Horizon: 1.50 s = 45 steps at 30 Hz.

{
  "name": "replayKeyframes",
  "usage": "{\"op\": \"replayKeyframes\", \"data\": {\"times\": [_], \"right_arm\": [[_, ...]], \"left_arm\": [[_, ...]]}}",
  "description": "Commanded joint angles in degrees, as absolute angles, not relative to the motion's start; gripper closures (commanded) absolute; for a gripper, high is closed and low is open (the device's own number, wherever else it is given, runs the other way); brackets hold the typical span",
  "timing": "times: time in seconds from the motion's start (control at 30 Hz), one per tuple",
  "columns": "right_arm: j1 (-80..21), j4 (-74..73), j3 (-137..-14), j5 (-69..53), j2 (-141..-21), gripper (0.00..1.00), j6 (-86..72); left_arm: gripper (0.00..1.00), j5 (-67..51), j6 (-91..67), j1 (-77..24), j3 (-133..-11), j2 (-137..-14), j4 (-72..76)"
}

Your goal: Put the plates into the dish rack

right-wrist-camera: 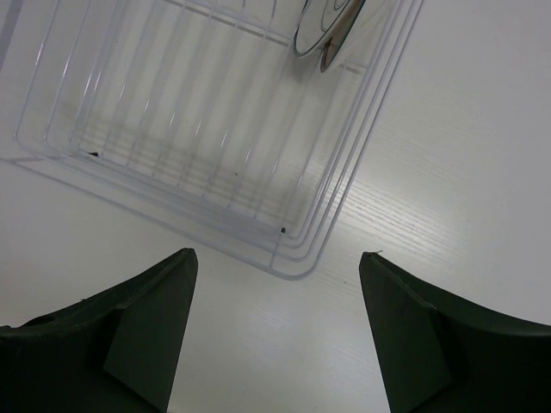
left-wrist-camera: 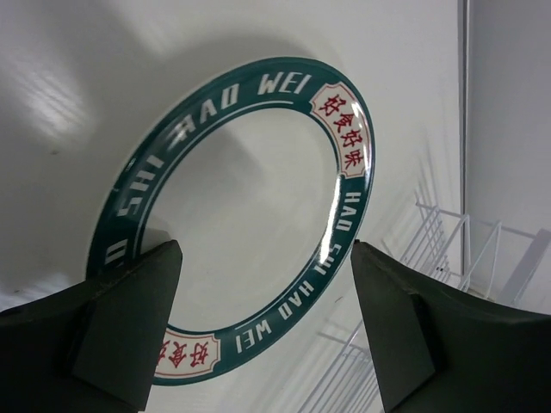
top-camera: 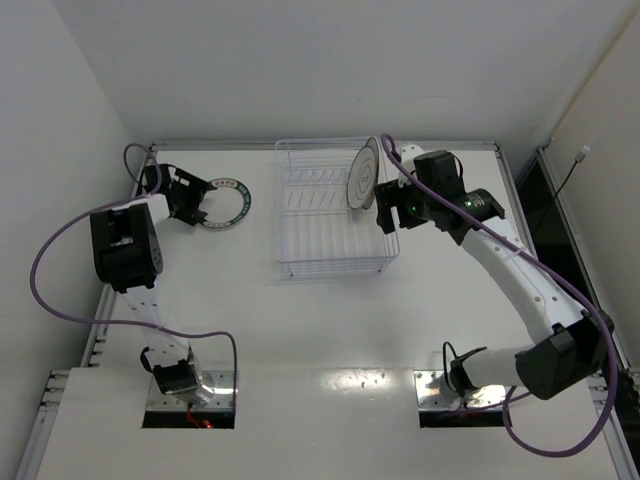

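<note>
Teal plate [left-wrist-camera: 344,202] flat on tabletop [top-camera: 300,340], just under your left gripper [left-wrist-camera: 263,254], spread wide, empty. Rack [top-camera: 330,266] off to its right. Right gripper [right-wrist-camera: 275,258] spread too.

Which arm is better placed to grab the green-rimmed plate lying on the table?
Left. The left pincer hangs open right above the teal-rimmed plate; the right pincer, also open and empty, is away at the dish rack.

Robotics lab cell: bare white table [top-camera: 330,330], plain white wall panels [top-camera: 300,60], left arm [top-camera: 125,250], right arm [top-camera: 520,280] bolted at edge.
</note>
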<state>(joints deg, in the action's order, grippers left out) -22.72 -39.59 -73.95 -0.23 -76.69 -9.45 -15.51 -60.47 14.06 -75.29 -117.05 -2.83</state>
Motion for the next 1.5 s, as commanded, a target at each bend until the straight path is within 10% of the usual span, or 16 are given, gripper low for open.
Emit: {"op": "replayKeyframes", "data": {"times": [0.0, 0.5, 1.03, 1.37, 1.47], "right_arm": [[-22.68, -39.11, -74.97, -0.7, -75.59, 0.27, -9.84], [-22.68, -39.64, -76.03, -2.37, -77.34, 0.27, -10.99], [-22.68, -41.57, -75.41, -1.32, -75.5, 0.27, -12.13], [-22.68, -42.71, -75.94, -0.79, -76.03, 0.27, -12.13], [-22.15, -42.71, -75.94, -0.79, -76.55, 0.27, -12.13]], "left_arm": [[0.22, -17.31, -59.5, 13.8, -74.36, -118.92, -0.45], [0.22, -20.65, -58.89, 17.22, -81.12, -112.42, 1.85], [0.22, -26.45, -59.58, 21.18, -61.52, -114.67, 7.56], [0.43, -34.01, -58.45, 19.51, -70.22, -122.08, 7.65], [0.64, -37.08, -57.14, 19.51, -71.89, -122.7, 9.76]]}}
